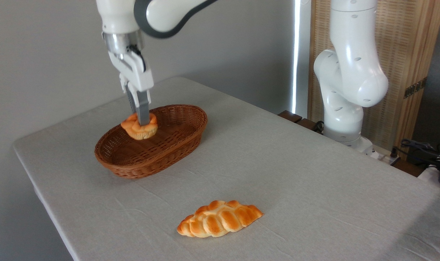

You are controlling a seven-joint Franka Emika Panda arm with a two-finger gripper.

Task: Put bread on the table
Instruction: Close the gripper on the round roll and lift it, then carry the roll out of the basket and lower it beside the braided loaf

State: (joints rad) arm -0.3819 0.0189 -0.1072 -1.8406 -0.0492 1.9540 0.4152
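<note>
Two pieces of bread were in view, plus one basket. Nearest the camera, one braided loaf [220, 218] with pointed ends lay flat on the table [314, 174], well apart from everything else. Farther back stood one oval brown wicker basket [151, 140]. Over its hollow, about level with the rim on the far left side, I held the one round bread [139, 127], a golden bun with a knotted top and paler underside. My gripper [142, 117] pointed straight down, jaws drawn in and pinched on the bun's top; one grey finger [144, 108] crossed its front, and the other was mostly hidden behind it. I could not tell whether the bun's base touched the basket floor.

The table was covered in plain light grey cloth, slightly wrinkled, with soft creases near the basket. Behind it rose a bare grey wall [46, 61], a bright vertical strip of light, and a slatted wooden panel [404, 54] at the right. My white arm's base [344, 119] stood at the table's far right edge. My upper arm was cut off by the top of the frame. Dark cables [422, 150] at the far right were too small to make out.
</note>
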